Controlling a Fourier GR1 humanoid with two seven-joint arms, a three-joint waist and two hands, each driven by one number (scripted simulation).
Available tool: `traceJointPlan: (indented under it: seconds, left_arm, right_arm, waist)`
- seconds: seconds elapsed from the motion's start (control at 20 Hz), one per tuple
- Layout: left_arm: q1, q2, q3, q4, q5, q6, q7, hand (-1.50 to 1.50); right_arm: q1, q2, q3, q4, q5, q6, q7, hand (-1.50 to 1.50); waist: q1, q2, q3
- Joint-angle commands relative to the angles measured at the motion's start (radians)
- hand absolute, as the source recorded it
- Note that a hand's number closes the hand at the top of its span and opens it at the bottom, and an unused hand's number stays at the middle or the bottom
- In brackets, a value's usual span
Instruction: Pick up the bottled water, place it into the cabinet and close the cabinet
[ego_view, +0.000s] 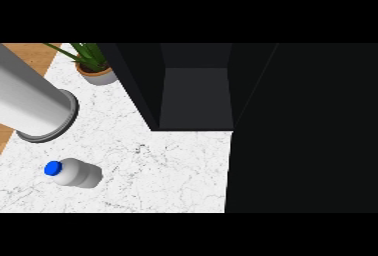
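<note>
Bottled water (74, 173) is what you want, and it sits on the white marble counter (170, 170) toward the lower left of your head view, its blue cap (52, 168) pointing left and its pale body leaning away to the right, so you see it from above and slightly aslant. Nothing touches it. You have no forearm in view; the thick grey cylinder at the upper left edge is an object standing on the counter on a ringed base, beyond the bottle; no hand shows, so you cannot tell from here whether either hand is released, clenched or grasping anything. The counter is veined white stone, with a strip of wooden floor (33, 55) showing along its left side. At the back left corner stands a small potted plant (94, 65), green leaves rising from a grey-brown pot. To the right of it you have the dark cabinet (196, 95), its front open toward you, showing a shadowed interior with a lighter grey inner floor and nothing visible inside. A broad black panel (303, 130), apparently the cabinet's door, fills the right side of the view and covers the counter there.
</note>
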Motion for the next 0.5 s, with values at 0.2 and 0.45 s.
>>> traceJointPlan:
  seconds: [0.2, 0.45]
  left_arm:
    - [0.102, 0.028, 0.073, 0.024, -0.05, -0.09, 0.022, -1.5]
    - [0.048, -0.017, 0.026, 0.159, -0.136, -0.113, -0.015, -1.5]
  right_arm:
    - [0.191, -0.033, 0.073, -0.208, 0.011, 0.025, 0.03, -1.5]
    - [0.208, -0.039, 0.102, -0.236, 0.008, 0.008, 0.06, -1.5]
  waist:
    - [-0.007, 0.001, 0.0]
    - [-0.009, 0.004, 0.0]
